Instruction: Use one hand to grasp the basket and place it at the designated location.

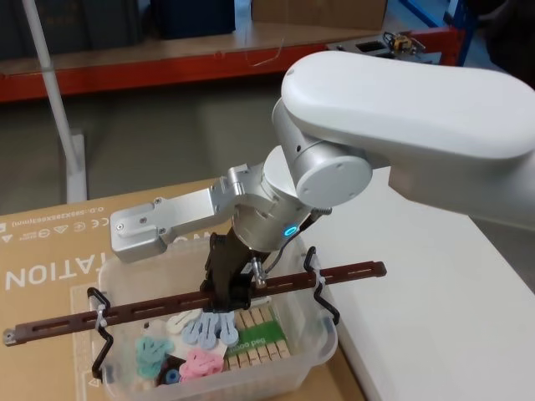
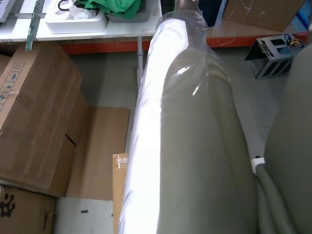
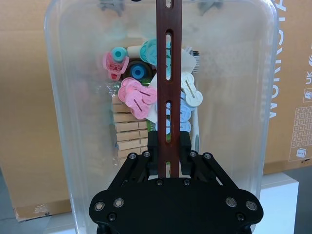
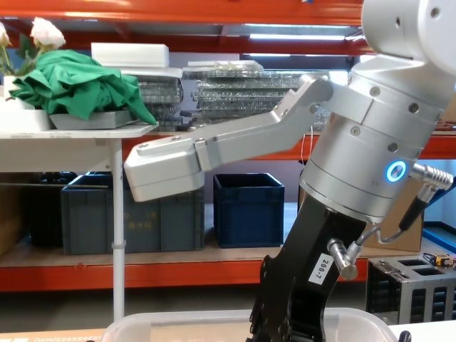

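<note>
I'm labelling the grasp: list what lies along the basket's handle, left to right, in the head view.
The handle at its left end → left black hook with white tie → right gripper, shut on the handle → right black hook → handle's right end.

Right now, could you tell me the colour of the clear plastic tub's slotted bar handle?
The slotted bar handle is reddish-brown, clearest in the right wrist view.
</note>
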Action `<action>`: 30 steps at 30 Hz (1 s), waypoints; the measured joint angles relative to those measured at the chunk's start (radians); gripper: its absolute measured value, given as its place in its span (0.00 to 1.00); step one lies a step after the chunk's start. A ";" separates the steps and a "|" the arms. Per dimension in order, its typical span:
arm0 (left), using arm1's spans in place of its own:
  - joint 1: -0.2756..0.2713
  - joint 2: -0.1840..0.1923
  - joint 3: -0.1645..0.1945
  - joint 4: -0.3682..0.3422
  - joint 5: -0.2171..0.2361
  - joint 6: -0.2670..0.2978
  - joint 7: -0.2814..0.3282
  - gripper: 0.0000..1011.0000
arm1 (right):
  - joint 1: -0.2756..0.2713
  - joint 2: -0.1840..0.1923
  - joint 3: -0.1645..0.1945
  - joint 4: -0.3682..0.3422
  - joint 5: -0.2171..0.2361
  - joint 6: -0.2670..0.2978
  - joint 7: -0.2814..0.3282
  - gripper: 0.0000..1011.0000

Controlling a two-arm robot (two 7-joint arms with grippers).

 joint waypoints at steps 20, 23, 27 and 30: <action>0.000 0.000 0.000 0.000 0.000 0.000 0.000 0.00 | 0.001 0.001 0.000 -0.008 0.003 0.002 0.008 0.32; 0.000 0.000 0.000 0.000 0.000 0.000 0.000 0.00 | 0.005 0.003 0.007 -0.009 0.010 0.003 0.008 0.42; 0.000 0.000 0.000 0.000 0.000 0.000 0.000 0.00 | 0.007 0.004 0.013 -0.010 0.016 0.006 0.008 0.55; 0.000 0.000 0.000 0.000 0.000 0.000 0.000 0.00 | 0.008 0.006 0.016 -0.011 0.021 0.008 0.008 0.61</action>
